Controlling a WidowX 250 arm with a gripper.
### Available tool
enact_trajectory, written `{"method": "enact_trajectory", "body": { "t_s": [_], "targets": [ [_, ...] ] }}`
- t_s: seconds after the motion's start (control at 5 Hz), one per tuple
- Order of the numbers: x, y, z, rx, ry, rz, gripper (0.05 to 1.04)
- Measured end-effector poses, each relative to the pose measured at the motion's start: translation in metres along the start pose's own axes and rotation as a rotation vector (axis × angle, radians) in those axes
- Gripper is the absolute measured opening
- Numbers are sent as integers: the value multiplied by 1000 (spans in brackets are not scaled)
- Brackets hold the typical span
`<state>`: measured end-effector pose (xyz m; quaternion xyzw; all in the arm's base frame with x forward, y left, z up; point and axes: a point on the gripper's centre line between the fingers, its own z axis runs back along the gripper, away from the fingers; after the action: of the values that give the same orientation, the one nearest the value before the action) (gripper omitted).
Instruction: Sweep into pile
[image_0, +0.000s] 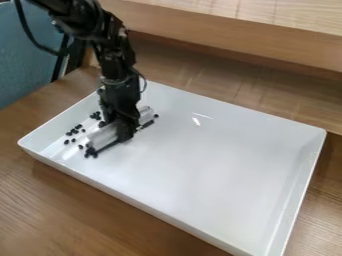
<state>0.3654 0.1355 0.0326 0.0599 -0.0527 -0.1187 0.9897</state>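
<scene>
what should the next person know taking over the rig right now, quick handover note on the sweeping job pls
Gripper: down in the tray, closed on the long whitish sweeping tool with a dark lower edge.
Where things are: small black bean-like pieces lie toward the left end of the shallow white rectangular tray, mostly left of the tool, with some by its ends.
Done: a few pieces sit bunched at the tool's near end.
Left: the rest are scattered; no single pile yet, so they need gathering.

Brown wood-grain table; raised wooden ledge along far side; blue panel at upper left.
</scene>
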Motion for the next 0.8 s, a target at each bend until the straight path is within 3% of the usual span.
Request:
{"method": "enact_trajectory", "body": {
  "t_s": [0.6,0.8],
  "targets": [
    [-9,16,-3,11,15,10,405],
    [-9,18,-2,-9,6,27,444]
  ]
}}
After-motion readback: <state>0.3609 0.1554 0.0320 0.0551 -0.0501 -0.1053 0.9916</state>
